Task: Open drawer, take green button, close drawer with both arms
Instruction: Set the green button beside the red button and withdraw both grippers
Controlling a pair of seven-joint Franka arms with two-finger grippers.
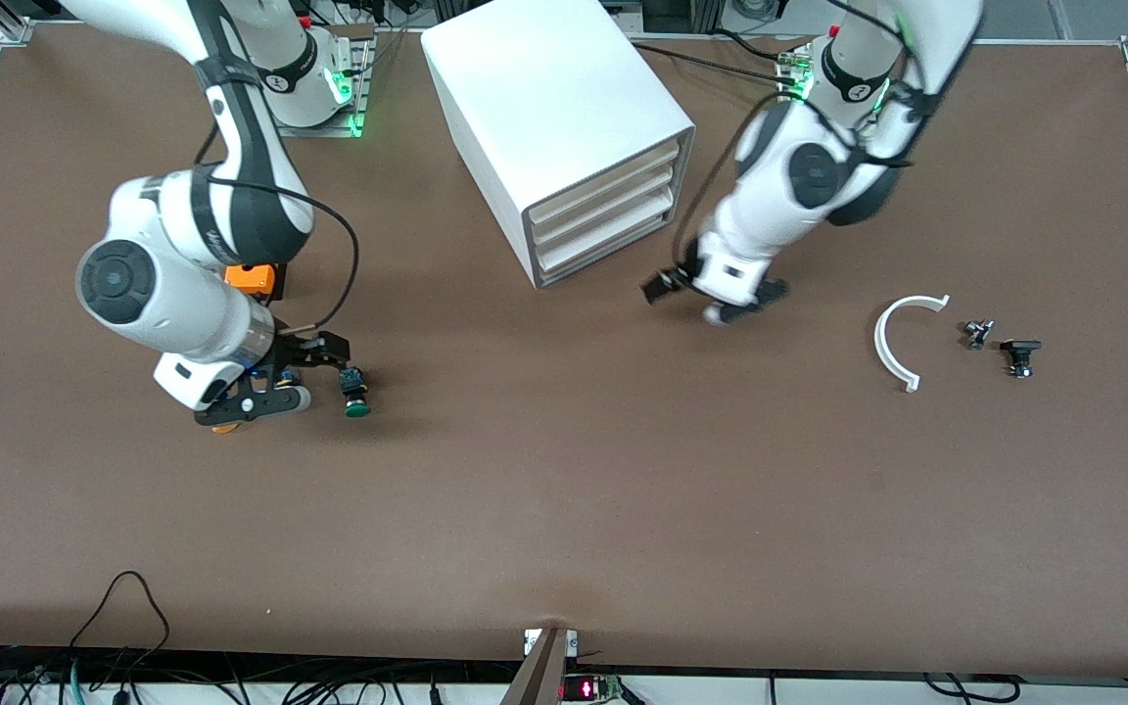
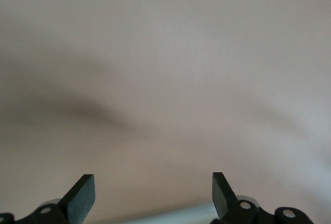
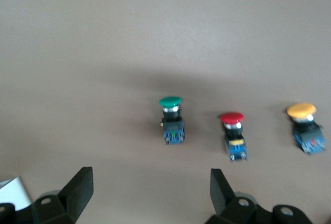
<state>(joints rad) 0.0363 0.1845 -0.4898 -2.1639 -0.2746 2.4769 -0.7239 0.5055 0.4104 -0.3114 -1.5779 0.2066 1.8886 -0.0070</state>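
The small push button with a round green cap and black-and-blue body [image 1: 355,394] lies on its side on the brown desk [image 1: 623,509], well away from the big white box cabinet [image 1: 564,127] toward the right arm's end and nearer the front camera. In the right wrist view it [image 3: 172,119] sits in a row with a red-capped button [image 3: 234,134] and an orange-capped button [image 3: 306,126], each apart from the next. That it is out on the desk suggests the taking step is done.

The lowest shallow white plastic drawer [image 1: 603,245] of that cabinet looks pushed in level with the two drawers above it, so the closing also seems finished or nearly so.

The right pincer [image 1: 314,364] hangs well above the desk near the green button, on the side away from the cabinet's end; its fingers [image 3: 77,190] are spread wide with nothing between them, which reads as a release. The left pincer [image 1: 711,294] hangs well above the desk close in front of the cabinet's drawer face, likely placed there for pushing; its fingers [image 2: 83,195] stand wide apart and empty, touching nothing.

A white curved plastic arc [image 1: 902,338] and two small dark parts [image 1: 1000,345] lie toward the left arm's end, well apart from the cabinet
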